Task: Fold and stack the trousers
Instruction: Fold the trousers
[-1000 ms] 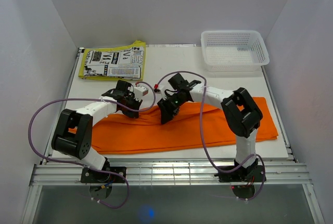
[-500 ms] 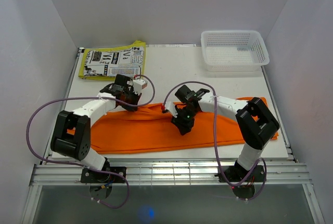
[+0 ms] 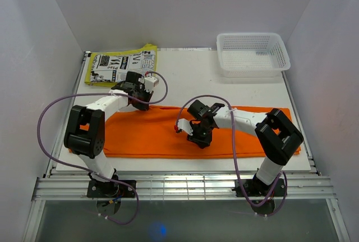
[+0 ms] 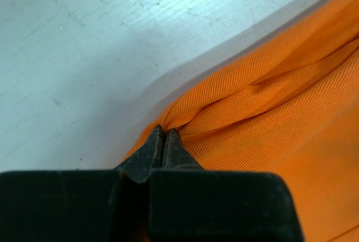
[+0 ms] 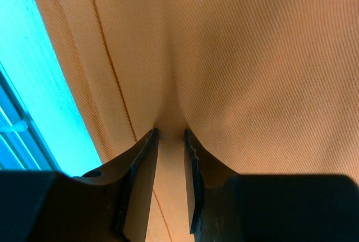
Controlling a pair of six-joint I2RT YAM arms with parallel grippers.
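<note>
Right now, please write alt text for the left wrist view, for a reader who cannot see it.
The left hand pinches the edge of the orange trousers, its black fingers shut on a raised fold. White table fills the upper left.

Orange trousers (image 3: 151, 138) across the middle of the frame are matt cloth, its fine diagonal rib plain in both wrist views. The white table (image 3: 190, 79) is smooth and matt, lightly scratched up close. The left gripper (image 4: 163, 136) and right gripper (image 5: 170, 136) are matt black plastic, slightly grainy. At upper right, a basket (image 3: 253, 54) of white mesh plastic; at upper left, a stack of folded cloth, yellow and newspaper-print. Ribbed metal rails (image 3: 179, 186) along the bottom have a dull shine.
</note>
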